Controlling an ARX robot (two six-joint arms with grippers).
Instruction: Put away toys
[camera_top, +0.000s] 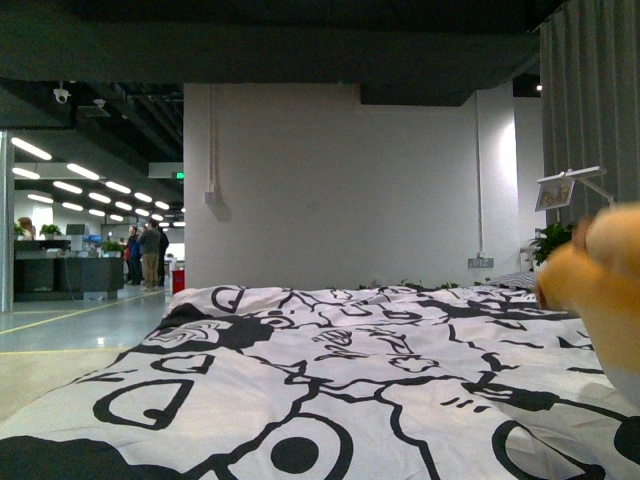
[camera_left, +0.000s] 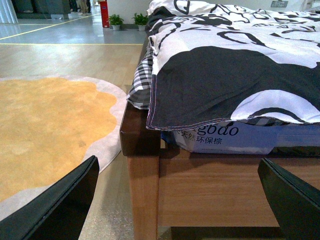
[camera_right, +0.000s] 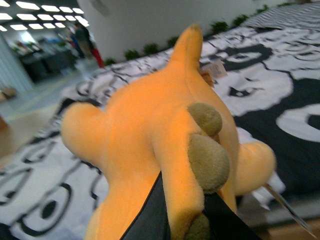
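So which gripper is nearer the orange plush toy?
Right. The right gripper grips the plush toy over the bed cover; the left gripper hangs open, low beside the wooden bed frame, no toy in view.

The plush animal (camera_top: 608, 268) is above the quilt (camera_top: 300, 390), at right.

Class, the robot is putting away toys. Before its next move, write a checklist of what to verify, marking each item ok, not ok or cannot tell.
1. Right tool gripping the plush toy: ok, its dark fingers close on a limb.
2. Toy lifted off the bedcover: cannot tell.
3. Left tool open and empty: ok, it is beside the wooden bed frame.
4. Container for the toy in view: not ok, none shows.
5. People clear of the arms: ok, they are far in the background.
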